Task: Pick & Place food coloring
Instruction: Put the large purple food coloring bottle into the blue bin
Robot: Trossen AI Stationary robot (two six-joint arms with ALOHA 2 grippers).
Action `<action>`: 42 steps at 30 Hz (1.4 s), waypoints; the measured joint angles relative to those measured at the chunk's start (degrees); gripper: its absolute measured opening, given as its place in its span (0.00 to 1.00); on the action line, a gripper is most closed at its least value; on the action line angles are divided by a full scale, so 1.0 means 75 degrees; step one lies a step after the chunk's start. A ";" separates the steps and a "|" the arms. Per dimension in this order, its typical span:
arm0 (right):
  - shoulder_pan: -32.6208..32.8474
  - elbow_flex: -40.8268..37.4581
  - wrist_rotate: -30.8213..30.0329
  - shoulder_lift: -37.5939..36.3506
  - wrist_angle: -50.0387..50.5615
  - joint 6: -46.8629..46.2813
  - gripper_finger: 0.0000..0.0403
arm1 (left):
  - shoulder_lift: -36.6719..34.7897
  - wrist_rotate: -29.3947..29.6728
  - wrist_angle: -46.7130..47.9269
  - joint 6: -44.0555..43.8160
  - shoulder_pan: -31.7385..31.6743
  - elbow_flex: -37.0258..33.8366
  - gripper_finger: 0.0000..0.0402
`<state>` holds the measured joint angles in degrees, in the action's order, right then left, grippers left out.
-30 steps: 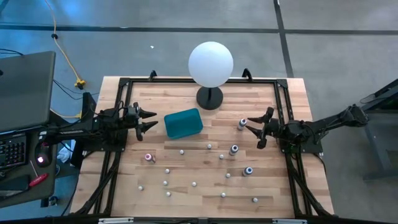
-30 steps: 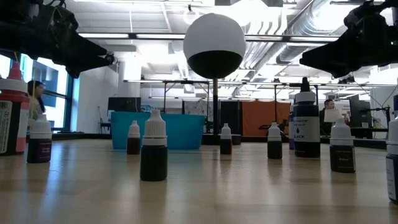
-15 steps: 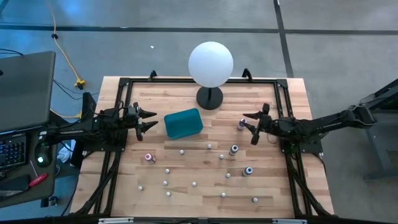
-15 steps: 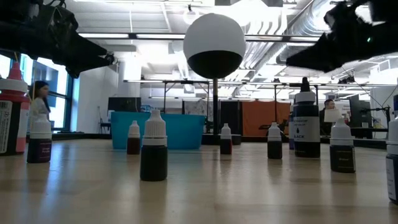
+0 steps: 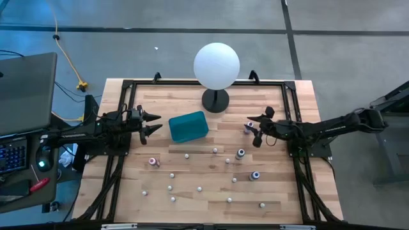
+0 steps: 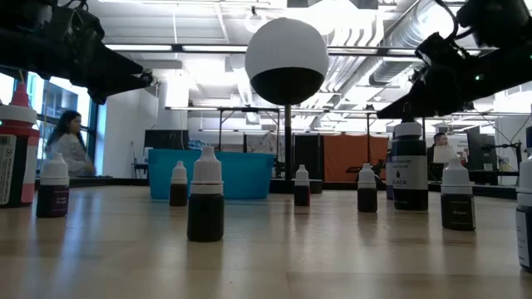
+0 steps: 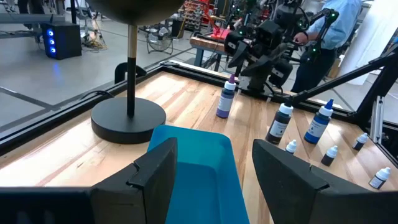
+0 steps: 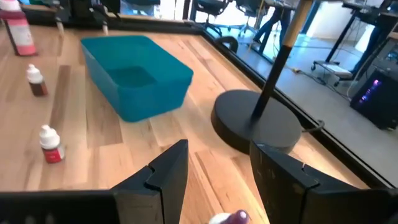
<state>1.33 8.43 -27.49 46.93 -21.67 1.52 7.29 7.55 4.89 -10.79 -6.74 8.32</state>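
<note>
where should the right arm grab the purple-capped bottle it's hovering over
Grip the purple-capped bottle across its straight body just below the cap, coming down from above. It stands upright and clear of the other bottles, so the sides are free; the tapered cap would likely slip. The right gripper already hangs over it with jaws open, as the right wrist view shows.

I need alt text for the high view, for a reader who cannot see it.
Top-down view of a wooden table: the right pincer, open, is at a purple-capped bottle, while the left pincer, open, waits beside a teal tray. A white globe stands at the far edge, and small bottles are scattered across the near half.
</note>
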 joint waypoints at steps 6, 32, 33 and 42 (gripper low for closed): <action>-0.0300 0.0000 0.0002 0.0389 0.0005 -0.0271 0.41 | 0.0000 0.0000 0.0001 0.0000 0.0001 0.0000 0.51; -0.0531 0.0015 -0.0261 0.1146 -0.0042 -0.1851 0.10 | 0.0000 -0.0003 0.0000 0.0000 0.0000 0.0000 0.51; -0.0531 0.0015 -0.0259 0.1146 -0.0071 -0.1927 0.09 | 0.0000 -0.0003 0.0000 0.0000 0.0003 0.0000 0.51; -0.0525 0.0009 -0.0186 0.1152 -0.0842 -0.2002 0.08 | 0.0000 -0.0003 0.0001 0.0000 0.0001 0.0000 0.51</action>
<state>-2.61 8.49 -28.88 55.57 -27.98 -13.50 7.29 7.53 4.89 -10.79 -6.74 8.32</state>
